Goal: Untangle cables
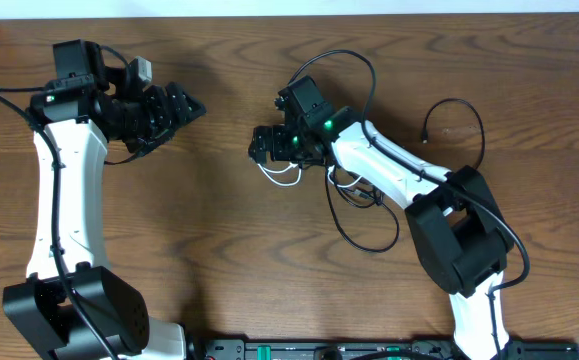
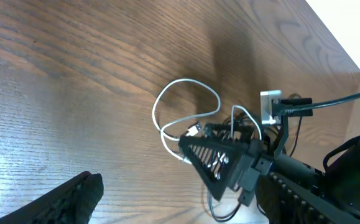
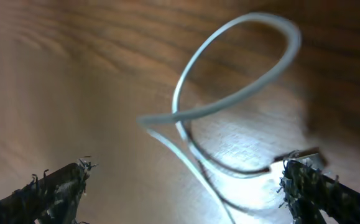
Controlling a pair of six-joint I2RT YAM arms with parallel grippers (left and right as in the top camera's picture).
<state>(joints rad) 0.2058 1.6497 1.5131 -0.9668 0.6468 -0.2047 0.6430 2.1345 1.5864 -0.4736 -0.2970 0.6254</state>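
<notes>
White cord on dark wood: my right claw (image 3: 186,169) hangs with its jaws spread wide and nothing gripped. The white cable (image 3: 229,93) loops on the table between its two fingers (image 3: 55,190), and the cable's metal plug end (image 3: 295,157) lies just beside the other finger. From overhead, that claw covers most of the white cable, so only two small loops show at its lower edge. Behind it, the black cables (image 1: 354,225) lie in a loose curl that runs under the right arm (image 1: 389,170). The arm hides where they meet the white one, so I cannot tell how they are tangled. A further black cable (image 1: 472,115) arcs on the far side of the arm, its small plug tip (image 1: 426,138) lying free on the wood. The arm's own thicker wire (image 1: 354,62) arches above the wrist. My left claw (image 1: 174,118) hovers well apart to the left, jaws also open and empty, over the wooden table (image 1: 219,250).
</notes>
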